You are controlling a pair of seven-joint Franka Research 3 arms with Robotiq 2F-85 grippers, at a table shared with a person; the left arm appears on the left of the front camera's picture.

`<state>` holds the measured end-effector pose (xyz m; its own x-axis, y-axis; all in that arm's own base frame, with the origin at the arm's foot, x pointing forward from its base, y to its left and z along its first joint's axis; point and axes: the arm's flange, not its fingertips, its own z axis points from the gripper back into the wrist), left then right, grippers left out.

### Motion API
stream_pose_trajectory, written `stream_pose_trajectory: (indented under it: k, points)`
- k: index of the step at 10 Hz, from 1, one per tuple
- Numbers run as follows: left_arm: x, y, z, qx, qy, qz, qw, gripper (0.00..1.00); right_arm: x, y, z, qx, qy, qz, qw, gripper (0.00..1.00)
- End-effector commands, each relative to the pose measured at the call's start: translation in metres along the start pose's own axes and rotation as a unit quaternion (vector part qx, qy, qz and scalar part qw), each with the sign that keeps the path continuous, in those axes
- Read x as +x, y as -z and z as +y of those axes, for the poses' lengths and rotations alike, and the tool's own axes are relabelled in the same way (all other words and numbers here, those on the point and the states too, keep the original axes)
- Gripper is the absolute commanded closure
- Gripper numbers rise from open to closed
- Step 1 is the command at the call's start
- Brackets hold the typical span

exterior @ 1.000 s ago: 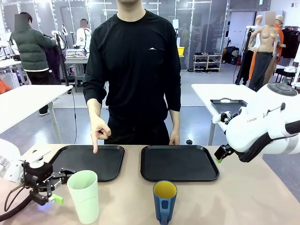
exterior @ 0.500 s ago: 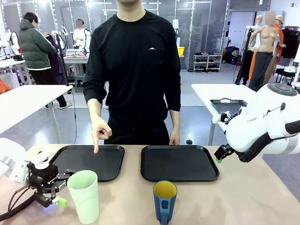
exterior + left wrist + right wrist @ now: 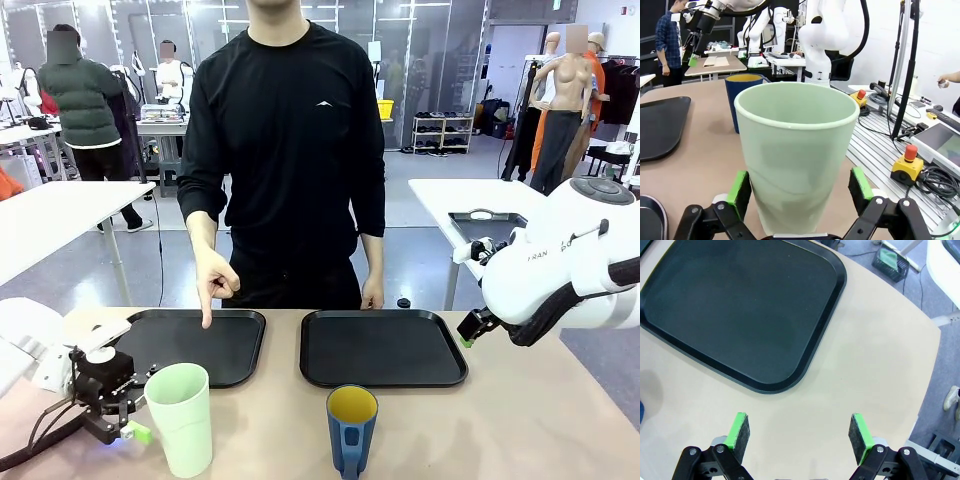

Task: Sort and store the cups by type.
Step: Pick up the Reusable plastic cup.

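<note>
Mint-green tumbler (image 3: 180, 418) sits by the near edge of the bench (image 3: 520, 420), left fingers (image 3: 740, 190) spread apart just short of it, right fingers (image 3: 742, 432) wide apart too.

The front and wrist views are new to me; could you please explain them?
Two white robot arms share a table with a person standing opposite. The front view looks across from the robot's side; each wrist view looks along one arm's fingers. On the table stand a green tumbler and a blue mug. The left hand is open just short of the tumbler; the right hand hangs open, empty, beside the right black tray. The person's hand points at the left black tray.
</note>
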<state>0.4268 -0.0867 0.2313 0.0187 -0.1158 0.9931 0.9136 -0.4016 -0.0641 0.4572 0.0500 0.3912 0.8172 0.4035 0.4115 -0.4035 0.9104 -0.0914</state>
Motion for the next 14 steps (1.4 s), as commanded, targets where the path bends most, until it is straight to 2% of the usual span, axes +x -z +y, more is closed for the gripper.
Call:
stream_pose_trajectory:
  k: [1,6,9,13,14]
  points:
    - [-0.032,0.011,-0.006,-0.013,0.027,-0.021,0.999,0.0,0.0,0.0,-0.001,0.003,0.004,-0.002,1.0,0.0]
    - [-0.035,0.036,0.001,-0.034,0.046,-0.03,0.998,0.0,0.0,0.0,-0.001,0.003,0.004,-0.002,1.0,0.0]
    - [-0.04,0.049,0.005,-0.056,0.029,-0.02,0.998,0.0,0.0,0.0,-0.001,0.003,0.004,-0.002,1.0,0.0]
    - [-0.042,0.055,0.008,-0.077,0.025,-0.03,0.996,0.0,0.0,0.0,-0.001,0.003,0.004,-0.002,1.0,0.0]
    - [-0.043,0.054,0.008,-0.081,0.033,-0.032,0.996,0.13,0.0,0.0,-0.001,0.003,0.004,-0.002,1.0,0.0]
